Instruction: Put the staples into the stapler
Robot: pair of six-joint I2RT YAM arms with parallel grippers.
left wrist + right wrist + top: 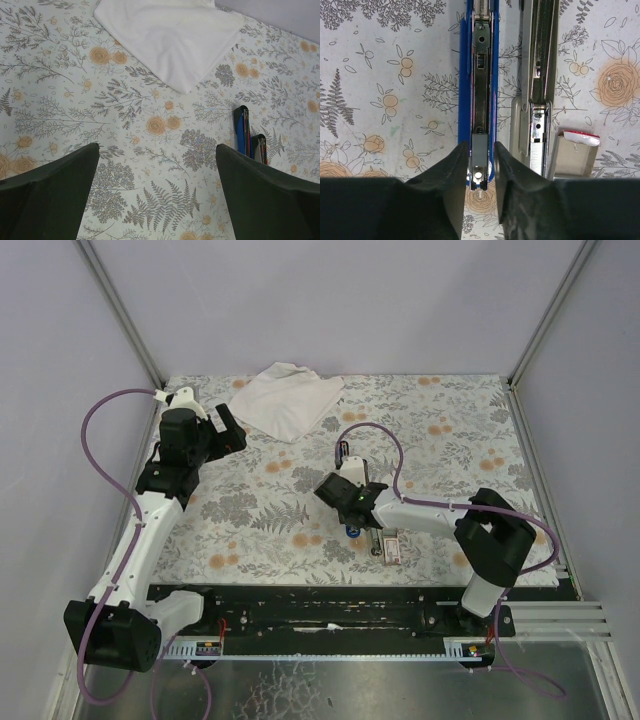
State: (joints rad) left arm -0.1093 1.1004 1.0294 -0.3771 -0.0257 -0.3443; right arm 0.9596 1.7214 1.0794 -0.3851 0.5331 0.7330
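In the right wrist view a blue stapler [464, 75] lies swung open with its metal magazine channel facing up. My right gripper [481, 160] straddles its front end, jaws narrowly parted. A short grey piece [480, 147] sits in the channel between the fingers, and thin gaps show on both sides of it. The staples box [575, 157], with a red and white flap, lies to the right. From above, the right gripper [350, 508] hangs over the stapler [352, 530], with the box [390, 548] beside it. My left gripper [232, 430] hovers open and empty at the far left.
A second, silvery stapler [540, 75] lies open between the blue one and the box. A white cloth [290, 398] is crumpled at the back of the floral mat. The left wrist view shows the cloth [170, 40] and the blue stapler [242, 130] lying at its right.
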